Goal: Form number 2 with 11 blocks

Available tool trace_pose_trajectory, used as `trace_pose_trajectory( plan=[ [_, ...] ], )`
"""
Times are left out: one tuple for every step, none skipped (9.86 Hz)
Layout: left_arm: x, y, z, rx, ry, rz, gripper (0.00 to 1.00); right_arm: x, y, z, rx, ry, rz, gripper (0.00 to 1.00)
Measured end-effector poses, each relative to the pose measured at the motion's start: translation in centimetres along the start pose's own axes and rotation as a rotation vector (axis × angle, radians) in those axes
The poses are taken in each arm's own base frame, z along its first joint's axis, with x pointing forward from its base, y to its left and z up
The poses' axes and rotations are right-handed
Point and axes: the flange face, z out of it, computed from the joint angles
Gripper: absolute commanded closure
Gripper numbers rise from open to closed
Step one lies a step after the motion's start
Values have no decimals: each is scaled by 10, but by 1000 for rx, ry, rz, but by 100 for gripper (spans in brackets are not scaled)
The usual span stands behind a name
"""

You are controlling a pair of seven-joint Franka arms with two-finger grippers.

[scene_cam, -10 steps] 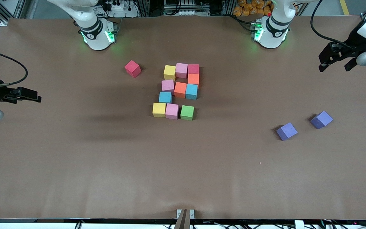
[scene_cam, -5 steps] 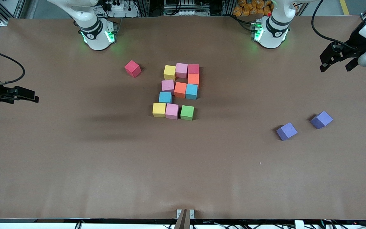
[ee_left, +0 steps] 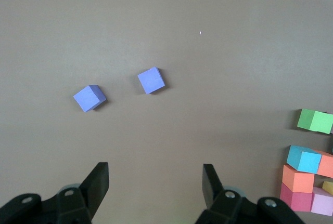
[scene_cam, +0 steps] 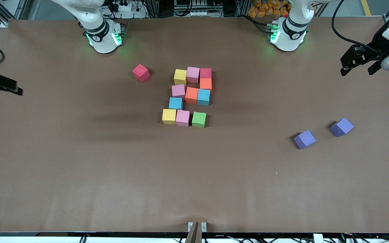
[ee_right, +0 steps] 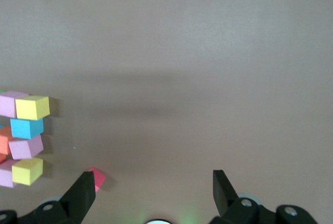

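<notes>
A robotics lab: two white arm bases (scene_cam: 103, 35) bolted on a brown-covered table (scene_cam: 79, 175), with aluminium frame rails (scene_cam: 157, 6) and power strips (scene_cam: 123, 6) just past the table's edge.

The right arm's black two-finger gripper (scene_cam: 7, 88) is showing blurred at the front view's edge, with its arm cut off there. In the left wrist view, the picture's edge is clipping the multicoloured foam cubes of the blocky number 2 (ee_left: 311, 168), leaving only 7 of them partly showing. In the right wrist view, 1 finger (ee_right: 83, 195) is partly hiding the small pinkish-red foam cube (ee_right: 98, 176), and the edge is cutting off the cluster's orange cube (ee_right: 4, 139).
</notes>
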Motion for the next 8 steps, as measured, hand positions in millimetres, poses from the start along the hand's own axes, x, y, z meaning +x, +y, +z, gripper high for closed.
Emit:
trace_pose_trajectory(
  plan=[
    [0, -2, 0, 0, -1, -2, 19, -8, 12, -8, 7, 7, 2, 0],
    [1, -5, 1, 1, -2, -4, 19, -14, 17, -12, 16, 10, 7, 0],
    [1, -7, 2, 1, -3, -7, 19, -17, 16, -15, 19, 11, 7, 0],
    [2, -10, 2, 1, -4, -12, 19, -19, 11, -18, 21, 13, 26, 0],
    [2, -14, 2, 2, -4, -19, 19, -20, 7, -20, 22, 15, 57, 0],
    [3, -19, 2, 2, -4, -24, 19, -20, 3, -20, 21, 16, 74, 0],
    [4, -20, 3, 2, -5, -25, 19, -20, 3, -20, 21, 16, 81, 0],
    [4, -20, 4, 2, -7, -25, 19, -20, 3, -20, 21, 16, 85, 0]
  ],
)
